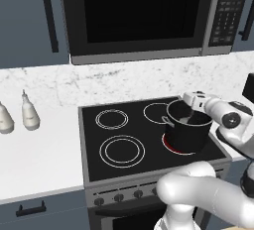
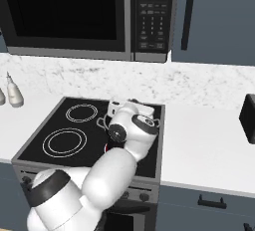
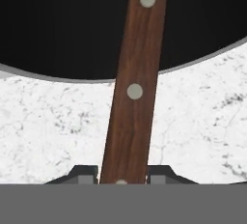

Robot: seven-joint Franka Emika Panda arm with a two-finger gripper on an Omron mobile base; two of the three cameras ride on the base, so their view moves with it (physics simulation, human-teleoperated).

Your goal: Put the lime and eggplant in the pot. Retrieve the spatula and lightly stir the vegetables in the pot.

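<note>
The pincer grips the spatula by its handle, blade dipping into the pot, ready to stir.

The spatula has a reddish-brown wood-grain handle with pale metal-looking rivets. The pot is matt black with a thin silvery rim. The stovetop is smooth, glossy black. The wall behind looks like veined white marble.

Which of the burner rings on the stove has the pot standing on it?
The front right one, glowing red under the pot. The three other rings, front left, back left and back right, are white outlines; the first two carry nothing.
</note>
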